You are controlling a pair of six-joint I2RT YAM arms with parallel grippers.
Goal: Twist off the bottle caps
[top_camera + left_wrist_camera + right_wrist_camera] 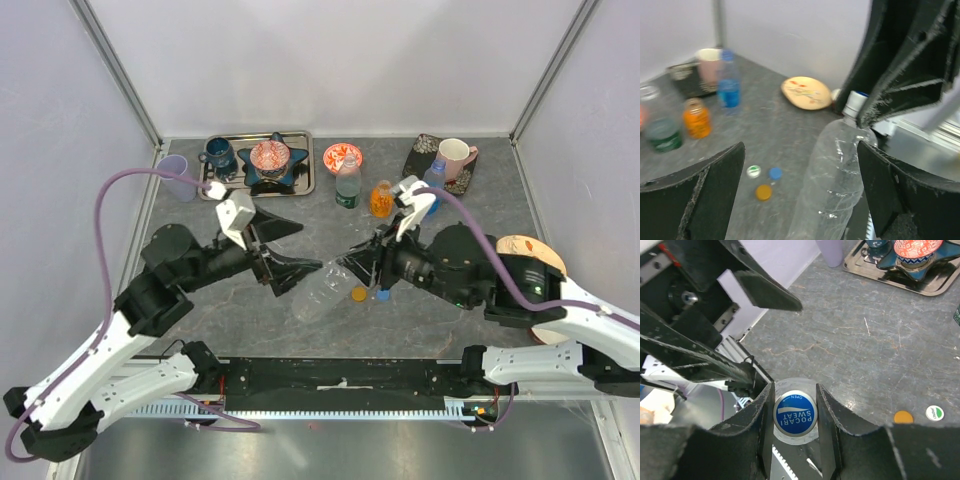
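I am clamping my right gripper (794,396) on the white-and-blue cap (795,416), with one jaw pressing on each side of it. My left gripper (801,152) is standing wide open beside the clear bottle (835,182) without touching it. The bottle is lying tilted between my two arms, over the near middle of the table (250,215), and its neck is pointing toward my right wrist. The main danger, as I am judging it, is this: if I am turning the cap while nothing is holding the body, the whole bottle is probably going to spin with it and the thread is not going to loosen. The thin body may also swing against my open left fingers (715,190). The right wrist view is showing the grip on the cap closely, but almost nothing of the body. The left wrist view is showing a gap only on the left side of the body. It is also showing three loose caps lying close together: the orange cap (763,192), the blue cap (775,173) and the white-and-green cap (753,171). The right wrist view is missing the blue one.
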